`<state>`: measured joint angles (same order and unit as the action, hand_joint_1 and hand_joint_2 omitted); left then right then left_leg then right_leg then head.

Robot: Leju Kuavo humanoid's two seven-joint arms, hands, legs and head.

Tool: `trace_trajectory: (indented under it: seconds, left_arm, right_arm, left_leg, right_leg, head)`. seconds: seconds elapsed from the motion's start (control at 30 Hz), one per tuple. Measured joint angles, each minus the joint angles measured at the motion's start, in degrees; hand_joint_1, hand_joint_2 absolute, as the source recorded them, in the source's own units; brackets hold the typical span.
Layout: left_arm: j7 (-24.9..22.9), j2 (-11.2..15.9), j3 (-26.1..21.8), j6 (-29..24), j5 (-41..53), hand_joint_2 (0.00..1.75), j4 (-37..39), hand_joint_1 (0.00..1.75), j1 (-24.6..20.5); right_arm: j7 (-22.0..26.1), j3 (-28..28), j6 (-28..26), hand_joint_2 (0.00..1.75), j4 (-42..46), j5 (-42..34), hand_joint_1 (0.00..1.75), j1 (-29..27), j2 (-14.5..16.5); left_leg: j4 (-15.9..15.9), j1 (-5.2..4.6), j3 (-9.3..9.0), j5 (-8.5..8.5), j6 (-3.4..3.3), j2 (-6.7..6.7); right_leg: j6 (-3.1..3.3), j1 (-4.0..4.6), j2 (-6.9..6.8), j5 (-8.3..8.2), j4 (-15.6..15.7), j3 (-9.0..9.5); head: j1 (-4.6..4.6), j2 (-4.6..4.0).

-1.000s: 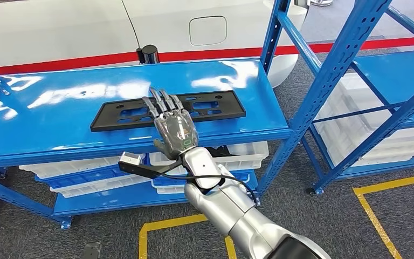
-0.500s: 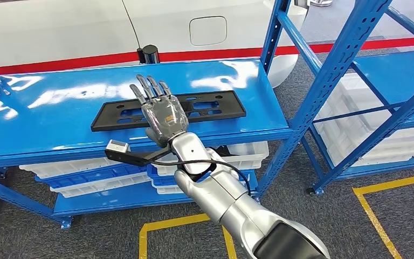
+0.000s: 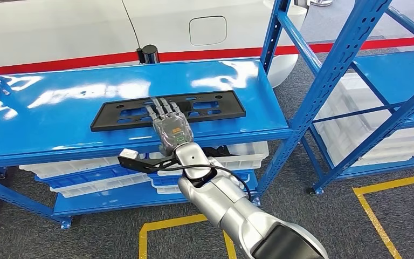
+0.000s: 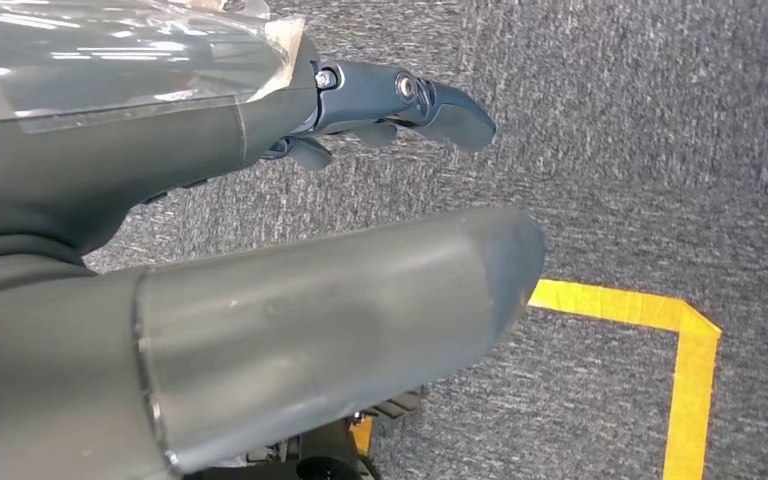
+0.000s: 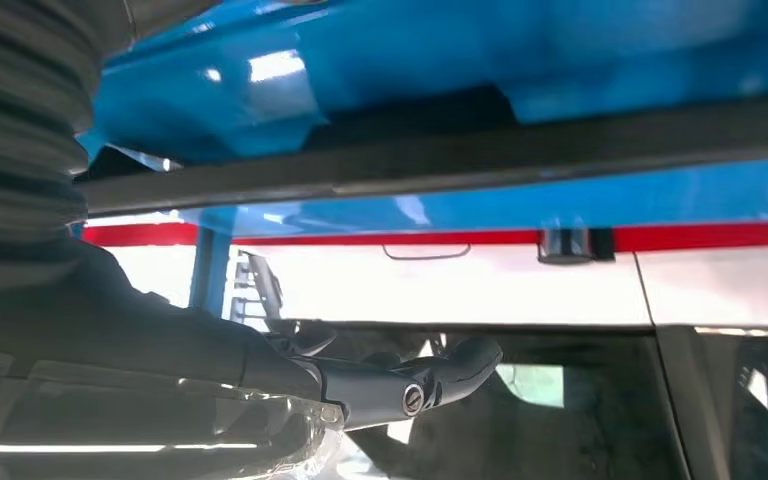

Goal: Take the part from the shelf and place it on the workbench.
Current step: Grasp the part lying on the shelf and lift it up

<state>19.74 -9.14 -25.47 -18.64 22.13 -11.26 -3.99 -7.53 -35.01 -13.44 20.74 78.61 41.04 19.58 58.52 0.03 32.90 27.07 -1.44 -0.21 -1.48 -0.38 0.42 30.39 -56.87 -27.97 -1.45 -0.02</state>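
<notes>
Head view: our right hand [image 3: 171, 125], fingers extended flat, hovers above the long flat black plastic part [image 3: 215, 108] mid-frame, gripping nothing. Risk: we shove it across the glossy blue shelf [image 3: 59, 102] rather than lift it.

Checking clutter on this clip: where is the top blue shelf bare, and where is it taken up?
The blue shelf is bare left of the black part, behind it toward the back edge, and at its right end beside the upright post. The middle front is crowded: the right hand hovers over the part there.

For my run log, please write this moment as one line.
stage: reaching for part | right hand: fingers hover over black part, no grip seen | part: flat on blue shelf | left hand: hanging over floor
</notes>
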Motion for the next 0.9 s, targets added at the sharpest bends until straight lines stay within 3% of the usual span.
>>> trace_trajectory:
  seconds: [0.2, 0.5, 0.9]
  left_arm:
    - [0.81, 0.22, -1.73, -0.43, -0.95, 0.00, 0.00, 0.00, 0.76]
    - [-1.63, 0.39, -3.93, -2.43, -1.11, 0.00, 0.04, 0.00, 1.56]
    - [-2.11, 0.39, -4.56, -2.58, -1.02, 0.00, 0.05, 0.00, 1.82]
  right_arm:
    - [-2.55, 2.02, -3.65, 1.75, -1.52, 0.21, 0.00, -0.01, -1.11]
    - [-5.09, 5.88, -7.28, 1.75, -2.31, 0.45, 0.00, 1.66, -4.71]
    - [-5.61, 8.23, -7.55, 1.75, -2.40, 0.44, 0.00, 1.76, -6.65]
  left_leg:
    - [0.00, -0.01, 0.00, 0.00, 0.00, 0.00]
    - [0.01, -0.02, 0.00, 0.00, 0.00, -0.02]
    - [0.01, 0.01, 0.00, 0.00, 0.00, -0.01]
  right_leg:
    - [0.00, 0.00, 0.00, 0.00, 0.00, 0.00]
    - [-0.01, -0.01, 0.00, -0.01, 0.01, 0.02]
    - [-0.01, 0.00, 0.00, -0.01, 0.00, 0.01]
  head:
    - [-0.01, -0.01]
    - [0.00, -0.01]
    - [0.01, -0.01]
